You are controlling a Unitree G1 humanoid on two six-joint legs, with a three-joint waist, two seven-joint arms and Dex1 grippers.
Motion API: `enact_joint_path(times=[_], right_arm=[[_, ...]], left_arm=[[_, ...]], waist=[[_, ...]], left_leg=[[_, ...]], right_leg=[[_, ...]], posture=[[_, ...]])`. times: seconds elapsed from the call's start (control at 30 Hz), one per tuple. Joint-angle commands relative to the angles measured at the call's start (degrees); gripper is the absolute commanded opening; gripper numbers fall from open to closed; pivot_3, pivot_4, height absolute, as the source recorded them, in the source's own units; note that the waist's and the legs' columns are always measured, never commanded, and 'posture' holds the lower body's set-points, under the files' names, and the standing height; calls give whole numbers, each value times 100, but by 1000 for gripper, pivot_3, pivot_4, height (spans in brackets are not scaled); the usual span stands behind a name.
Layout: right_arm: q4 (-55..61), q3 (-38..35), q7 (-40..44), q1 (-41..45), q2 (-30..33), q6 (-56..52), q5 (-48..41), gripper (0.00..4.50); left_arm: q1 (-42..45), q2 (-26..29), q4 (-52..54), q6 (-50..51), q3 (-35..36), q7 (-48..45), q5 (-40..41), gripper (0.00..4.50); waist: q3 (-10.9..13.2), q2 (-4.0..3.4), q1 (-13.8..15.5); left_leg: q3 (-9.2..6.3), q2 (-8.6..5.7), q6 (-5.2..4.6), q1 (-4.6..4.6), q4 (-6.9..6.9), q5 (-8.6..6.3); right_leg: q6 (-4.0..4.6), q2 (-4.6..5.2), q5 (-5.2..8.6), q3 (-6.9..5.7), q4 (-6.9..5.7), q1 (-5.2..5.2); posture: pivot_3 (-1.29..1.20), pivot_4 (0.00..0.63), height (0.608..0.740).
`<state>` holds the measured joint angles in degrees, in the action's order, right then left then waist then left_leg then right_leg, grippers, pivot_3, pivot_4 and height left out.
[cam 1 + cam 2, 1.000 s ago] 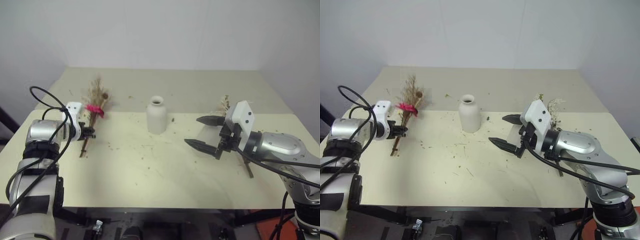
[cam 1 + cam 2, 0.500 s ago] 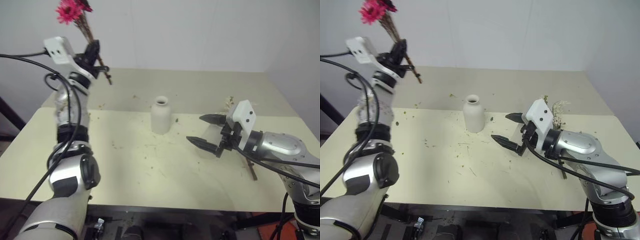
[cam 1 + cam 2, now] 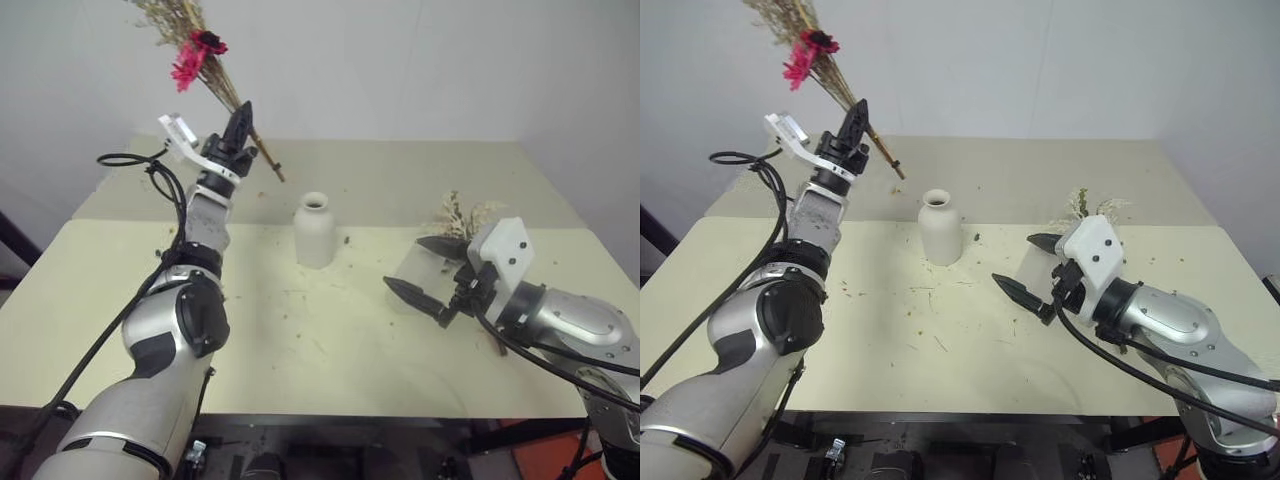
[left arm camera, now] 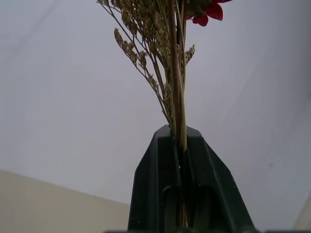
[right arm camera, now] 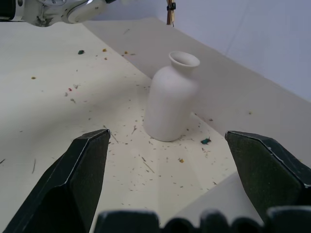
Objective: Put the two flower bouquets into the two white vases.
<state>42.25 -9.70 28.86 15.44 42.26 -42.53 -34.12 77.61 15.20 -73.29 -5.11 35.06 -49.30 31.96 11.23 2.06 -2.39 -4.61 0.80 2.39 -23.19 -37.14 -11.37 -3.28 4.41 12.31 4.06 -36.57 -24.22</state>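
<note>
The dried-grass bundle (image 3: 205, 60) with its two magenta-red flowers is held in the air above the far left part of the tabletop (image 3: 300, 340). Its long axis is tilted: the flower heads and tan plumes point up and toward the left edge, and the cut stem ends point down toward the middle of the tabletop. The left tool (image 3: 240, 125) is clamped tight on the stems partway along; in the left wrist view the stems run straight up between the two black fingers (image 4: 155, 194).

Below and to the right of the stem ends stands the bottle-shaped vase (image 3: 313, 231), upright, mouth up, near the middle of the tabletop and slightly toward the far edge. It is apart from the bundle and from both tools.

Toward the right edge, the right tool (image 3: 425, 270) hovers well above the tabletop with its fingers spread wide and nothing between them, aimed toward the bottle-shaped vase. Just behind it sits a pale upright shape (image 3: 412, 280) that looks like the cylinder vase, mostly hidden by the tool. The cream-white sprig bunch (image 3: 460, 215) lies near the right edge beyond the tool, its sprigs toward the far edge.

Small plant bits are scattered over the tabletop. No writing or labels can be read anywhere.
</note>
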Motion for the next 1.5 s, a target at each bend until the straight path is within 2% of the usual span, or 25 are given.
enact_joint_path(times=[0.03,0.33,0.9,1.2,1.5], right_arm=[[254,-213,-174,-27,-10,-45,-39,4500],[378,163,-398,-17,13,-109,217,4500],[415,185,-564,10,-91,-111,304,4500],[389,241,-564,-88,-165,-20,409,4500],[292,263,-484,-134,-288,123,565,4500]], left_arm=[[289,-71,35,-110,-43,-157,-29,31],[224,-271,-44,-328,-194,-231,-265,31],[17,-536,-199,-917,-683,-98,-1078,31],[-278,-584,-186,-1635,-1351,99,-1904,31],[-429,-736,-171,-1774,-1311,14,-1870,31]], waist=[[0,0,-10],[0,0,-14],[0,0,-4],[0,0,0],[0,0,-3]], left_leg=[[0,0,0,0,0,0],[0,0,0,2,1,0],[0,0,0,1,1,0],[0,-1,0,1,1,0],[0,0,0,1,1,0]], right_leg=[[3,0,-2,0,1,0],[-1,-1,1,1,-2,0],[2,-1,-1,1,0,-1],[2,-1,-1,1,0,0],[1,-1,0,1,0,0]], posture=[[0,150,740],[0,150,740],[0,150,740],[0,150,740],[0,150,740]])
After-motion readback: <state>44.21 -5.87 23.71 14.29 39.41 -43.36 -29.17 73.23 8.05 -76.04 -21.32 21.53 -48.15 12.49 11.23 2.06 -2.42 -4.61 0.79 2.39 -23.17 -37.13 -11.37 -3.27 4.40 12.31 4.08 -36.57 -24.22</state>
